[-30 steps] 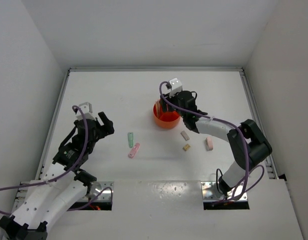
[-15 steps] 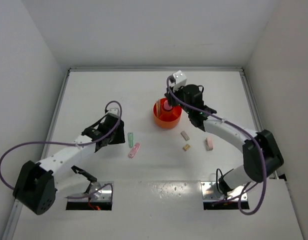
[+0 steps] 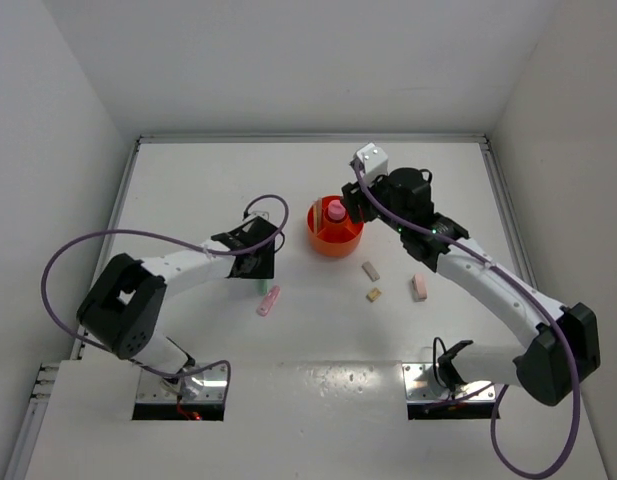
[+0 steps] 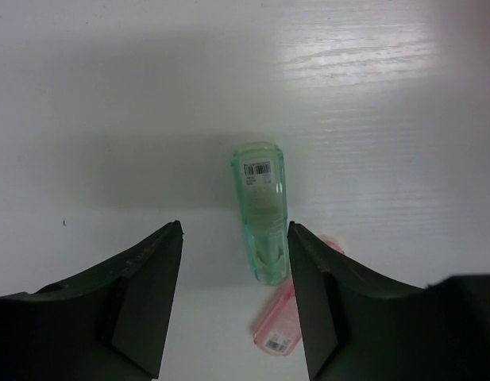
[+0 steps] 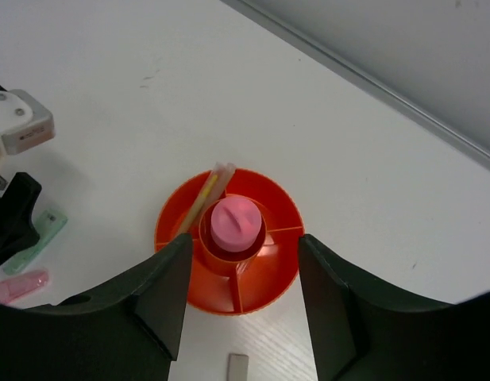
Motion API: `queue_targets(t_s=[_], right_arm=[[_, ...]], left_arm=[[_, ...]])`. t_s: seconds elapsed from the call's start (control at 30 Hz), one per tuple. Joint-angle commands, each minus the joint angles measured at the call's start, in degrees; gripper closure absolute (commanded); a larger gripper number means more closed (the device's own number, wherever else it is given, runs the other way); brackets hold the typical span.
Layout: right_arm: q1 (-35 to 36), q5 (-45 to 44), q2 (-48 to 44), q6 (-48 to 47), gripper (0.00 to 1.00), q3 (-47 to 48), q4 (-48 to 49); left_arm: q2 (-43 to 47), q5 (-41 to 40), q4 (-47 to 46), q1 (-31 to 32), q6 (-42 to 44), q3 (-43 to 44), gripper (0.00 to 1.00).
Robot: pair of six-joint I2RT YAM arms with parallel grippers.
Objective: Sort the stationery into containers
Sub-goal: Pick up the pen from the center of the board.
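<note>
The orange organiser [image 3: 335, 240] stands at mid-table. A pink-capped tube [image 3: 335, 211] stands upright in its central well, and a cream stick [image 3: 315, 214] leans in an outer compartment. My right gripper [image 3: 354, 207] is open and empty, above and just right of the organiser [image 5: 248, 298]. Its jaws frame the pink cap [image 5: 237, 225] from above, clear of it. My left gripper [image 4: 235, 230] is open and low over the green eraser [image 4: 260, 210], which lies between its jaws near the right finger. A pink eraser [image 4: 286, 321] lies beside it. No thin pink pen shows.
A beige eraser [image 3: 370, 270], a tiny tan cube [image 3: 373, 295] and a second pink eraser [image 3: 419, 287] lie on the table right of and below the organiser. White walls close in the table at the back and sides.
My left arm has swung right and come down over the green eraser. My right gripper has drawn back from the organiser, leaving the pink-capped tube standing in the central well.
</note>
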State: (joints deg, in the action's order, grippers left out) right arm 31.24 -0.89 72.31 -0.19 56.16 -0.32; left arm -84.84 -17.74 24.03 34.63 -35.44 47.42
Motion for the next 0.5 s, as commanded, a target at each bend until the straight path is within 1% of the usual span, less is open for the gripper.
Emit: queue_targets(t_s=[0.0,0.07,0.3,0.37,0.43,0.47], right_arm=[[-0.65,0.71,-2.35,-0.87,0.44,-0.43,0.32],[-0.66,1.23,-3.49,-0.87,0.44,-1.05,0.32],[-0.66,1.24,-4.02,-0.87,0.44,-2.11,0.32],[-0.66,0.71,-4.54,-0.87,0.44,-2.11,0.84],[-0.66,0.1,-4.55,-0.87,0.43,-2.11,0.84],[-0.66,0.09,-5.07,-0.87,0.43,-2.11,0.84]], left_arm=[[-3.91,-2.73,-1.97,0.61,-0.68,3.02,0.39],[-6.55,-2.74,-2.58,0.61,-0.68,4.25,0.39],[-11.48,-1.52,-4.52,0.61,-1.21,6.81,0.39],[-12.54,-1.51,-4.52,0.61,-1.74,7.33,0.4],[-13.25,-1.51,-4.52,0.61,-1.74,7.34,0.46],[-13.25,-1.51,-4.52,0.61,-2.35,7.34,0.47]])
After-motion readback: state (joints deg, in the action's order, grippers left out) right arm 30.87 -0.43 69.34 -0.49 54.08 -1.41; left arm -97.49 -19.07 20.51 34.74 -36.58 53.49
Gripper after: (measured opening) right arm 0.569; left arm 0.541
